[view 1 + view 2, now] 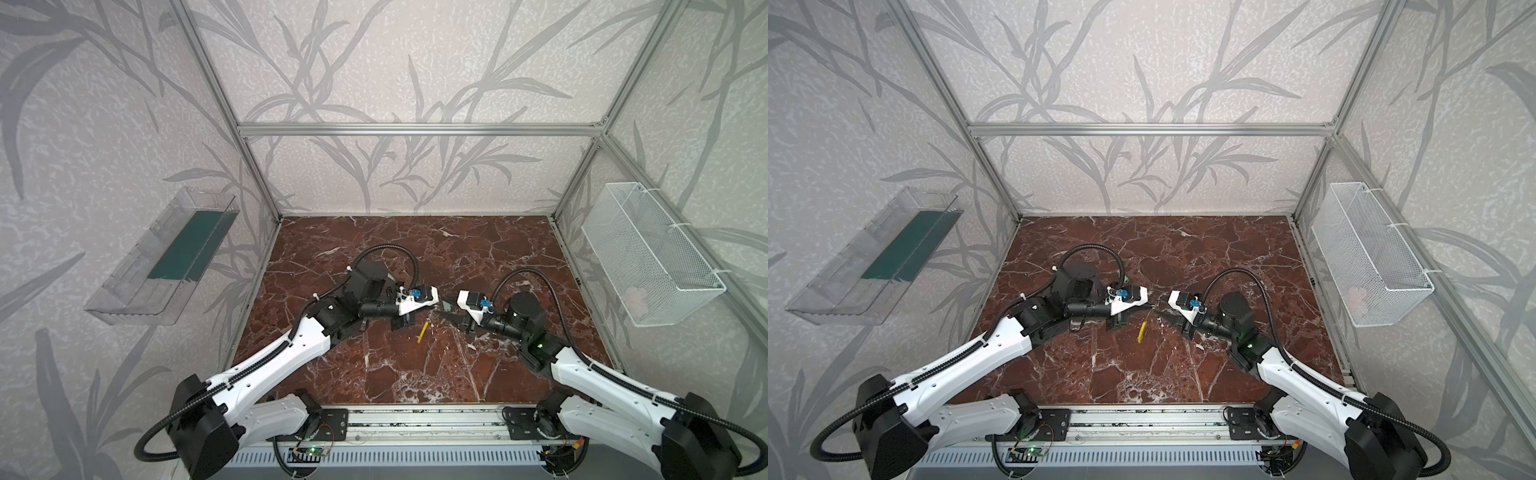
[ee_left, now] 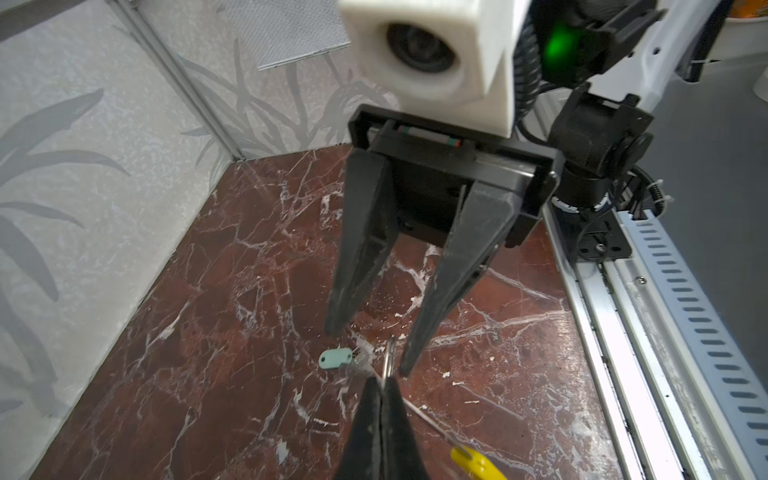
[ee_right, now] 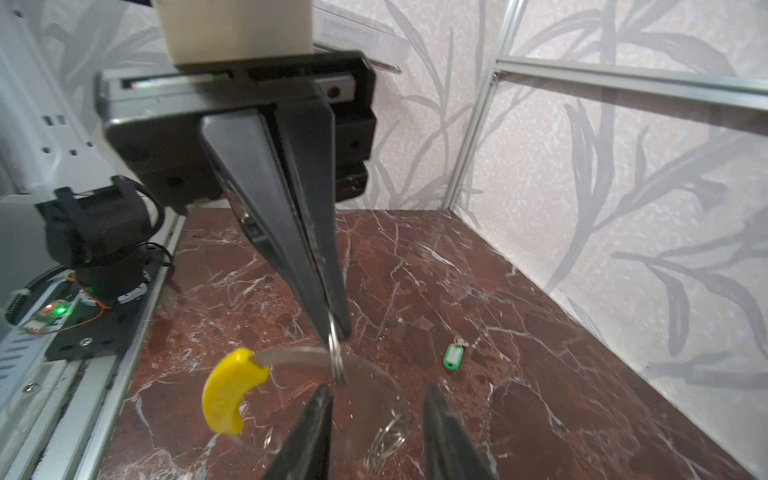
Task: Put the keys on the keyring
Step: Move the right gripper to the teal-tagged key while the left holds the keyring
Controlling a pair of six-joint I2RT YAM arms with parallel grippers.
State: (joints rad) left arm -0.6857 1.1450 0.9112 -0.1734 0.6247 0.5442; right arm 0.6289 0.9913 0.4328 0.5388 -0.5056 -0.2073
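Mid-table (image 3: 519, 299), left gripper (image 3: 340, 328) jaws pinched tight on a small ring (image 3: 337, 357). Facing it tip to tip, right gripper (image 3: 379, 390) jaws apart. Keyring (image 3: 291, 355) sits between the grippers, its blurred grey arc crossing the small ring; can't tell if threaded. Yellow sleeve (image 1: 422, 331) is on the front-rail side. One green key (image 3: 453, 356) tag lies flat on table, apart from keyring.
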